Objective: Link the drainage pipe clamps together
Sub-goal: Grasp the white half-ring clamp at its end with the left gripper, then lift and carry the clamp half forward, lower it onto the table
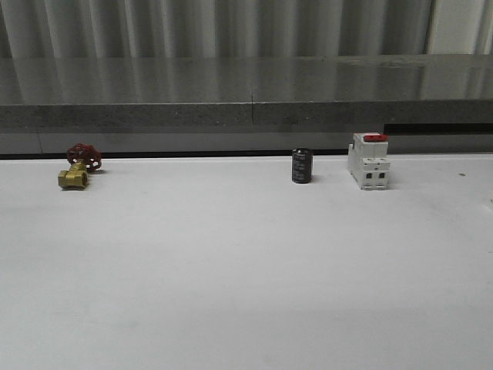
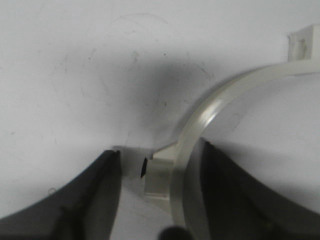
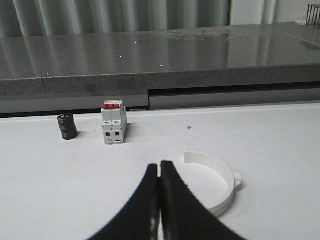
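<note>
White plastic half-ring sits between my left claw fingers, jaws parted, band not yet gripped. My right claw is clenched empty — the second half-ring lies on the bench just ahead, to its right.

- Front view: low, facing forward across the table toward a grey ledge at the far edge.
- Left wrist view: very near the table, looking down; a white half-ring looms large and blurred.
- Right wrist view: higher, facing the ledge.
- Shared by front and right wrist: the switch and black cylinder.
</note>
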Controlling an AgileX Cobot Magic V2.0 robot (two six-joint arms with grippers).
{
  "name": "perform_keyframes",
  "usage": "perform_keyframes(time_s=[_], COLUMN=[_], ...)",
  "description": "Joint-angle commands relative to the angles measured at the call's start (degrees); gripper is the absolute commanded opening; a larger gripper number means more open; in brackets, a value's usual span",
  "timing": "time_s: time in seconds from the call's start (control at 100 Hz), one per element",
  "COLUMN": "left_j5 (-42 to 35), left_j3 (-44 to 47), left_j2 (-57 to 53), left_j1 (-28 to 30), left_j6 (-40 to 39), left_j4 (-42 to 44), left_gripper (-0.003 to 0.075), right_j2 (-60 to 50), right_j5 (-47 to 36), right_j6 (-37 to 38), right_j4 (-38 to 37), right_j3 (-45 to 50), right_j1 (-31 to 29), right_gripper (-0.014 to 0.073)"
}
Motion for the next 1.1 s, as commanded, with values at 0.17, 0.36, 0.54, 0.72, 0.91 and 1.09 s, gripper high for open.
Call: perform_keyframes(time_s=[0.17,0.36,0.54,0.72,0.91,1.09], left_j5=[2.1,5.7,7.7,8.3,4.5,2.2], left_j3=[-1.5,-1.5,-1.5,-1.4,-1.4,-1.5], left_j2=[-4.1,-10.1,-17.1,-18.8,-16.4,-11.8], left_j1=[0.1,-2.7,-10.0,-20.9,-33.4,-40.2], left_j6=[-0.1,-2.4,-9.9,-17.7,-25.9,-34.5], left_j4=[-6.3,-8.6,-8.3,-7.9,-4.3,0.2], left_gripper=[0.0068,0.0062,0.0062,0.0062,0.0062,0.0062], right_j2=[-1.1,-1.1,-1.1,-1.1,-1.1,-1.1], right_j5=[-4.7,-4.7,-4.7,-4.7,-4.7,-4.7], right_j6=[-0.3,-0.3,-0.3,-0.3,-0.3,-0.3], right_j4=[0.0,0.0,0.0,0.0,0.0,0.0], right_j3=[-1.0,-1.0,-1.0,-1.0,-1.0,-1.0], right_j1=[0.1,0.1,0.1,0.1,0.1,0.1], right_gripper=[-0.0067,-0.0067,-0.0067,-0.0067,-0.0067,-0.0067])
